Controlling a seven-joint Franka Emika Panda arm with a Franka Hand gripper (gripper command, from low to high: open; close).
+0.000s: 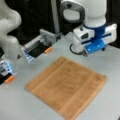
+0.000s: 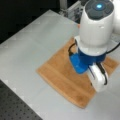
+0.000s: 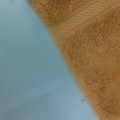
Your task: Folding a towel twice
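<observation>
In both front views the orange-brown terry towel [image 1: 67,87] lies flat and unfolded on the grey table [image 1: 17,105], corners pointing diamond-wise. The white-and-blue gripper [image 2: 98,80] hangs above it; its opening cannot be told. The wrist view shows the towel's edge [image 3: 92,50] running diagonally.
</observation>
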